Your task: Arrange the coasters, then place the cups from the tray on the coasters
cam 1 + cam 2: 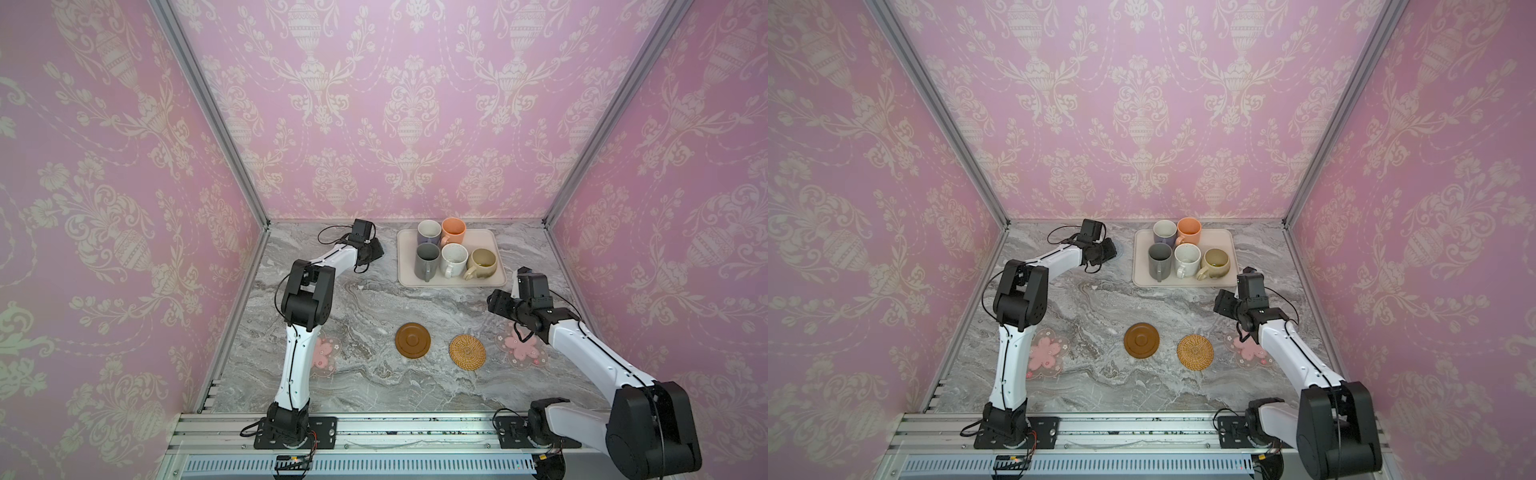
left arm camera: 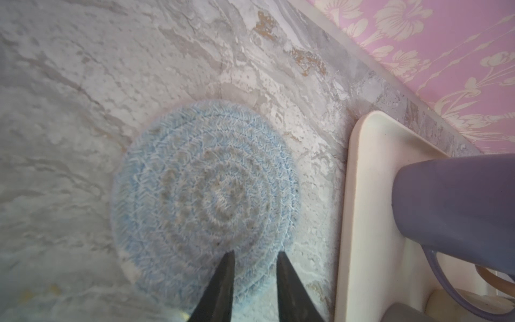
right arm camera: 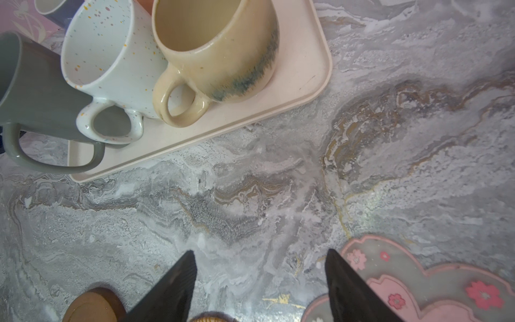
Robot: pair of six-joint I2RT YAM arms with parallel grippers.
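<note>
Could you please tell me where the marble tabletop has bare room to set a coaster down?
Widest bare patch: the marble band between the pale pinkish-beige rectangular tray and the brown disc coaster and tan rattan round coaster. A smaller gap: between the brown disc and the clear flower-shaped coaster by the left arm. Crowded: the tray, packed with mugs.

Both top views looking down from high in front over the whole marble table [image 1: 374, 299], left wrist view hanging close above the light-blue woven coaster [image 2: 204, 192], right wrist view facing the tray [image 3: 301, 69] corner, tray showing in all four.
</note>
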